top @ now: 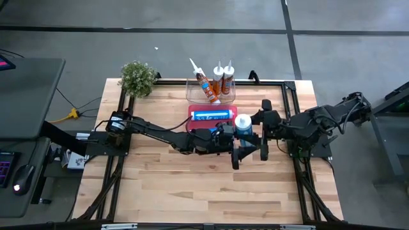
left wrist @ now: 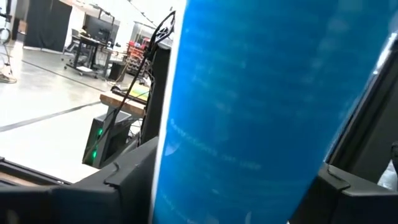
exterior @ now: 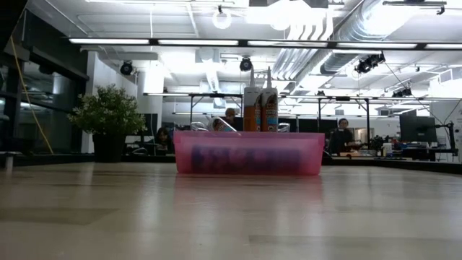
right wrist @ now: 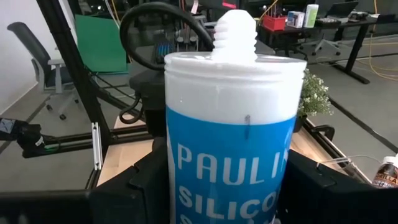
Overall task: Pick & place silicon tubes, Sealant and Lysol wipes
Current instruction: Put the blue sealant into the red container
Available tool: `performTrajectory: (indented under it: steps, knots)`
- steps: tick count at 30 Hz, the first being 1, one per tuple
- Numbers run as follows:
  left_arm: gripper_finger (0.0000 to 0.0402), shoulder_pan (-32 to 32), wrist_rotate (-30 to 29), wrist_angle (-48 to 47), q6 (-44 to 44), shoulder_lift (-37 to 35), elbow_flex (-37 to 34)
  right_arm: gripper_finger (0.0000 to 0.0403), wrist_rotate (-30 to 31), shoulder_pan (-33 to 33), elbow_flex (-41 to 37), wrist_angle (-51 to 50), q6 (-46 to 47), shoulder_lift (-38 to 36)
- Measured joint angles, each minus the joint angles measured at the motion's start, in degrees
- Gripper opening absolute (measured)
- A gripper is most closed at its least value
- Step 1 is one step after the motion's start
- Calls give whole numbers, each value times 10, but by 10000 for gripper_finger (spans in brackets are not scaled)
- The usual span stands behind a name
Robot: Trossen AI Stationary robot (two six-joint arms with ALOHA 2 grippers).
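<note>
The left gripper [top: 229, 135] is still closing and the right gripper [top: 250, 137] has fingers clamped on the blue tube [top: 243, 123], seemingly stiff, smooth, best held mid-body.

On the wooden desk [top: 192, 185] both arms meet near the middle. The left end effector [top: 225, 135] and the right end effector [top: 250, 137] are both at a blue silicone tube [top: 243, 124] with a white top. Left of it a pink tray [top: 195, 123] holds another blue tube [top: 213, 115]. A clear bin [top: 190, 92] holds three orange sealant tubes [top: 217, 82]. A small plant [top: 137, 77] stands at the desk's far left corner.
</note>
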Motion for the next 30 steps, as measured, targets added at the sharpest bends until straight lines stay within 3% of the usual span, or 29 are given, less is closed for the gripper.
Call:
performTrajectory:
  steps: [7,15,26,28,30]
  knots:
    - [196,0,-5,0,12,0,0,211,-1,0,0,3,16,0]
    - [196,-1,-16,-2,15,0,0,209,-2,0,0,-1,15,3]
    - [196,0,12,-15,13,-1,0,209,-3,0,0,-7,30,4]
    - [196,0,17,-22,8,-2,0,232,-2,0,0,-8,28,4]
    - [191,0,18,-33,-8,-2,0,283,10,0,0,-6,29,-2]
